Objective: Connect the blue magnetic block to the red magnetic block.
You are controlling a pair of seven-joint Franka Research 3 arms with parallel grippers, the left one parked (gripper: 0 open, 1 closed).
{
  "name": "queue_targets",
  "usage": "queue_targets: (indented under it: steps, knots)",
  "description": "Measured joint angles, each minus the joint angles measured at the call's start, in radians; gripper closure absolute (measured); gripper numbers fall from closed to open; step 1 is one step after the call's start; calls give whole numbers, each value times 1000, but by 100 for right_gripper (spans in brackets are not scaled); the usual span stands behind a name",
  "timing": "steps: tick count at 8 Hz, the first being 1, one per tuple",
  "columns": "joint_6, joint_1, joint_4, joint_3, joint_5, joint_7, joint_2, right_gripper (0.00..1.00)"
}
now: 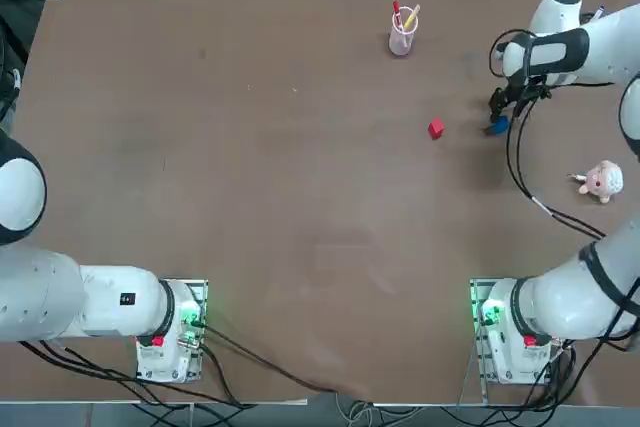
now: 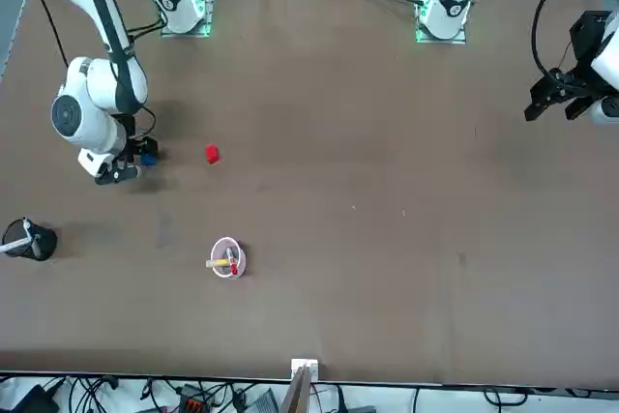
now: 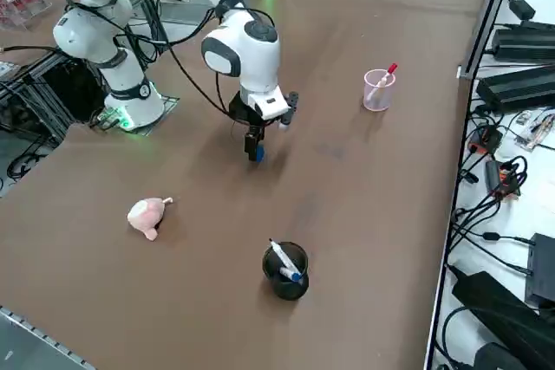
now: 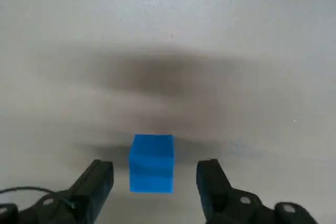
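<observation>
Plainly unlabelled, the blue magnetic block point(image 4: 151, 162) sits between the right gripper's point(image 4: 156, 182) released jaws, untouched.

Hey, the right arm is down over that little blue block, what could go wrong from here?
1. The right pincer is open, with the small bright blue magnetic cube sitting between its fingers with gaps on both sides. An uneven close might nudge or twist it rather than grip it.
2. The small bright red magnetic cube lies loose on the brown table nearby. Magnetic pull could make it jump or join askew as the blue one approaches.
</observation>
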Motion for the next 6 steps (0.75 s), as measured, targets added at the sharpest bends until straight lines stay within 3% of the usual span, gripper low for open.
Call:
queue_targets:
  steps: [3, 4, 5, 6]
  knots:
    - [14, 0, 0, 0, 0, 4, 28, 18]
    - [15, 0, 0, 0, 0, 9, 31, 29]
    - [14, 0, 1, 0, 0, 18, 31, 50]
    - [15, 0, 2, 0, 1, 30, 30, 53]
